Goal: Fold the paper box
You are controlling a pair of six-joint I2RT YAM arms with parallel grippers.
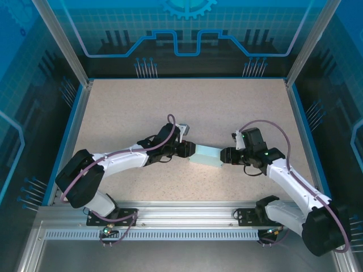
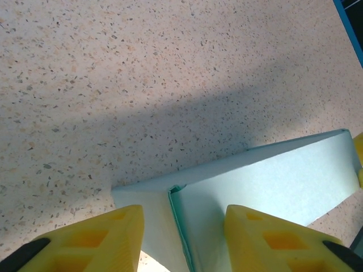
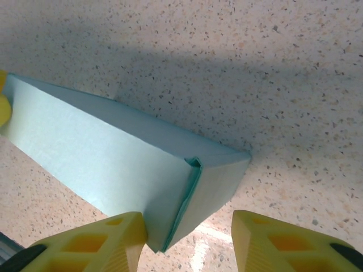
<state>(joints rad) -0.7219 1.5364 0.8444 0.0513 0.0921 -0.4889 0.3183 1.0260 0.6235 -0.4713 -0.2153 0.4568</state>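
Note:
The paper box [image 1: 207, 156] is a shut, pale light-blue rectangular box lying on the table between my two grippers. My left gripper [image 1: 186, 149] is at the box's left end. In the left wrist view the box [image 2: 272, 181] shows its tucked end flap, and the left gripper [image 2: 184, 218] has its yellow fingers [image 2: 102, 238] apart over that end. My right gripper [image 1: 228, 156] is at the box's right end. In the right wrist view the box [image 3: 96, 147] has its corner against one finger [image 3: 108, 241] of the right gripper [image 3: 187, 221]. The other finger [image 3: 278, 241] stands clear, with bare table between.
The speckled beige table [image 1: 170, 107] is ringed by a blue rim and glass walls [image 1: 187, 34]. An aluminium rail [image 1: 187, 218] carrying both arm bases runs along the near edge. Open tabletop lies behind and to both sides of the box.

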